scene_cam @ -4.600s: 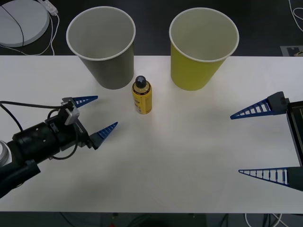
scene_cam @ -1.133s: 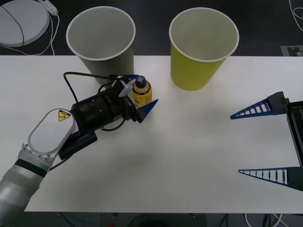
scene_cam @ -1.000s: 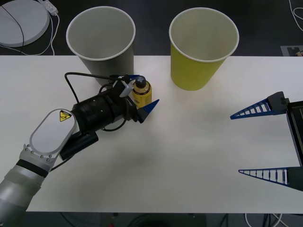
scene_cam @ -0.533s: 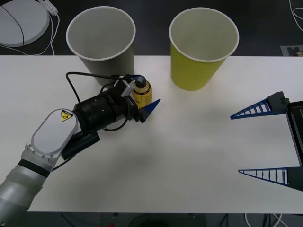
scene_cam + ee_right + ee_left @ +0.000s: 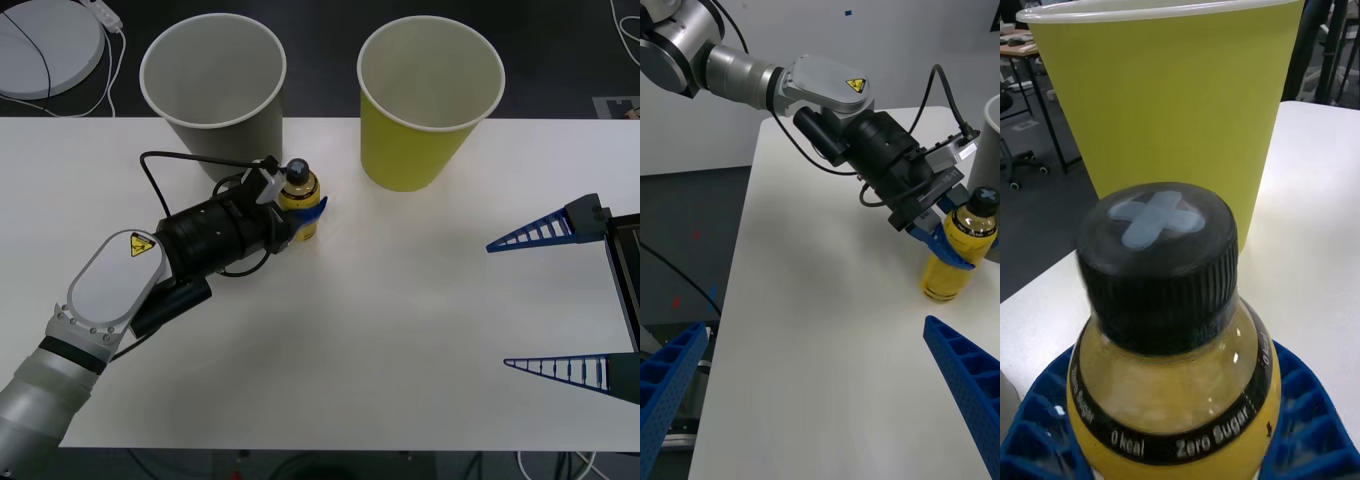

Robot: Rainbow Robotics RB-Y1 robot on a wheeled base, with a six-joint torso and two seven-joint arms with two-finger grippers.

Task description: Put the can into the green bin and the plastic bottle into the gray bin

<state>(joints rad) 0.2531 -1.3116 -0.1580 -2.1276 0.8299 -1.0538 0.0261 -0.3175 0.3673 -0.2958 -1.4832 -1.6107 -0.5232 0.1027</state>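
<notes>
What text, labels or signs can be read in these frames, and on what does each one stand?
"0 kcal": black band round the shoulder of the plastic bottle.
"Zero Sugar": same band, further along.
Pale cross mark, no letters: top of the bottle's black cap.
Yellow triangular warning sign, symbol only: left arm's white link, behind the left gripper, whose jaws are shut on the bottle.
Bottle's body label: too small to read in the front view.

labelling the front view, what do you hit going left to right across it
gray bin → left claw shut on the plastic bottle → green bin → right claw, open near the table's right edge
</notes>
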